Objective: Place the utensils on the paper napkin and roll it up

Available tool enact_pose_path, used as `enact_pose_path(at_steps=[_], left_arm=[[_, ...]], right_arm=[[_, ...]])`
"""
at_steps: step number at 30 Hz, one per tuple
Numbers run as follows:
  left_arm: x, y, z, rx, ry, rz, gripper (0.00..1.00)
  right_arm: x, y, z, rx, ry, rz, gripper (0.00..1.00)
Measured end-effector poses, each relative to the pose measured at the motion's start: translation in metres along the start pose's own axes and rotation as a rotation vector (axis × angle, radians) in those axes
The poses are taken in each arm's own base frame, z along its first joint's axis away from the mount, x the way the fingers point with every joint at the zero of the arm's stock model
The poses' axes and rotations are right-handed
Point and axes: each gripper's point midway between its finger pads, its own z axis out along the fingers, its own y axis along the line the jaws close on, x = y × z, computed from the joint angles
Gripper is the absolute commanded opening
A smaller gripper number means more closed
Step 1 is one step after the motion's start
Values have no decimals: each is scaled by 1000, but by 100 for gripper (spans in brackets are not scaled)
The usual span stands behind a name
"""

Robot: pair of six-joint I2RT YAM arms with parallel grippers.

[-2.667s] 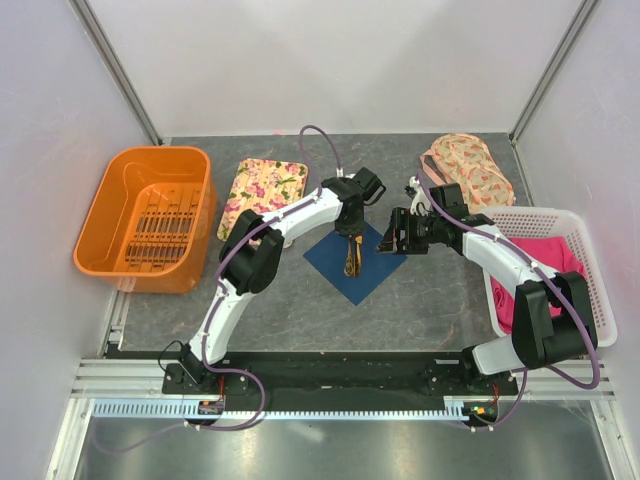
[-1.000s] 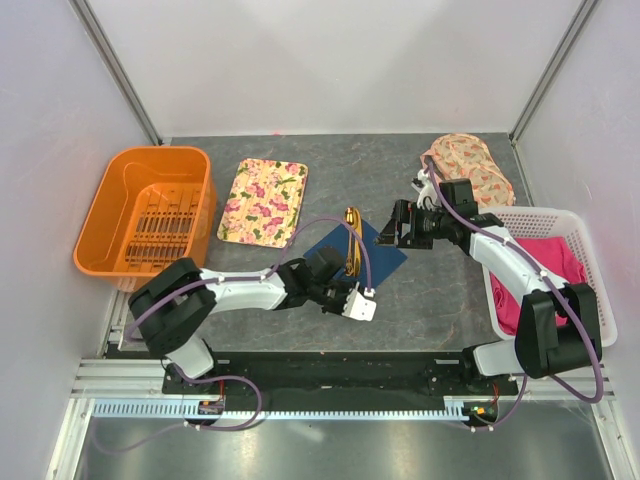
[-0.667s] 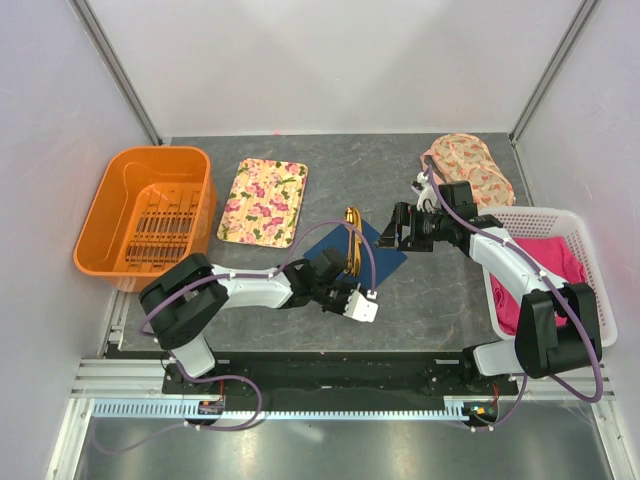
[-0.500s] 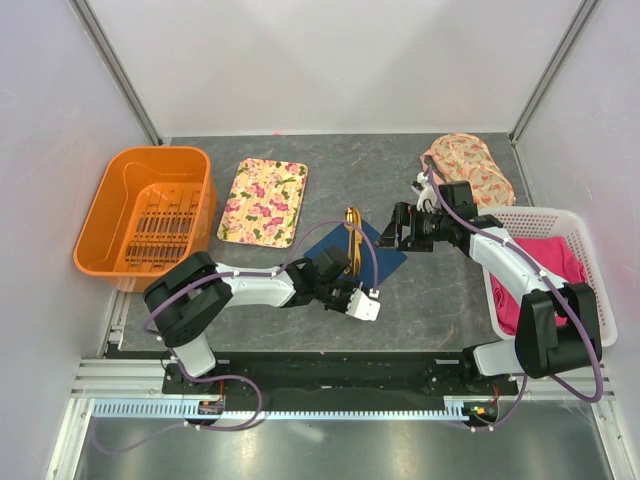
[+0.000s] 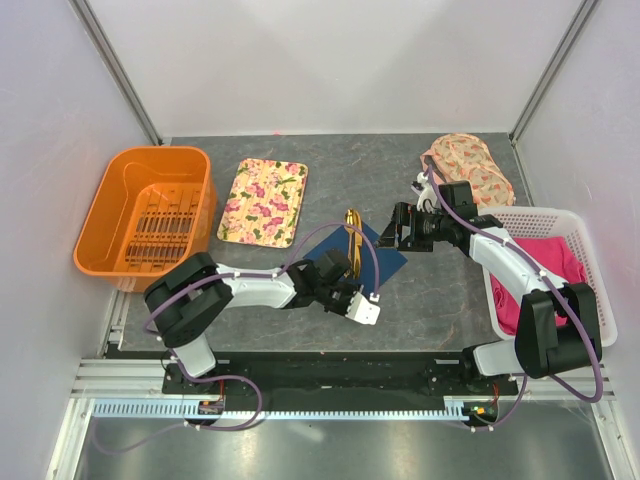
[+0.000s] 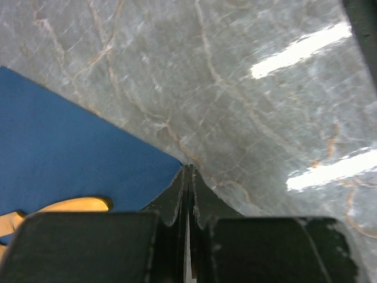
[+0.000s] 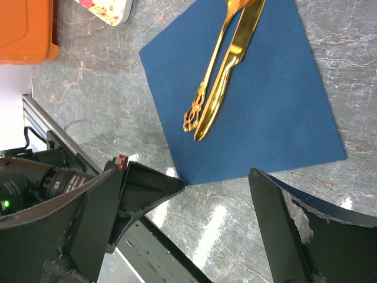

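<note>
Navy napkin (image 5: pixel 375 255) flat on the counter (image 5: pixel 420 310), mid-scene, turned cornerwise. On it the utensils (image 5: pixel 351 238) — two gold pieces visible, side by side and touching, laid near-to-far along the diagonal, ornate handle ends around the middle of the sheet.

Left tool (image 5: pixel 338 284) low over the counter at the napkin's near corner, fingers (image 6: pixel 171 200) pressed together, tips right at the corner's point. Cannot tell whether clamped on paper or only touching it. From the left wrist: blue sheet on the left, a sliver of gold at its lower edge, bare marbled stone to the right.

Right tool (image 5: pixel 400 230) close to the napkin's right corner, fingers wide apart, holding nothing — in its own view much of the sheet and both handle ends framed between them.

Farther off: orange basket (image 5: pixel 150 180) at far left, floral tray (image 5: pixel 263 202) left of the napkin and apart from it, white basket (image 5: pixel 540 213) on the right.
</note>
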Motion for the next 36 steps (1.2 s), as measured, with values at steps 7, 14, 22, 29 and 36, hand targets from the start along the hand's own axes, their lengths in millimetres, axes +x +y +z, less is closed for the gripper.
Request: enact_pose_path(at_steps=[7, 14, 22, 29, 36], left_arm=[[-13, -11, -4, 44, -3, -45, 2], [-23, 17, -14, 11, -12, -84, 2], [-18, 49, -26, -34, -28, -122, 2], [-3, 69, -25, -55, -16, -157, 2], [10, 83, -27, -79, -4, -169, 2]], right_arm=[[0, 0, 0, 0, 0, 0, 98], [0, 0, 0, 0, 0, 0, 98], [2, -1, 1, 1, 5, 4, 88], [9, -6, 5, 3, 32, 24, 80], [13, -7, 8, -3, 48, 35, 59]])
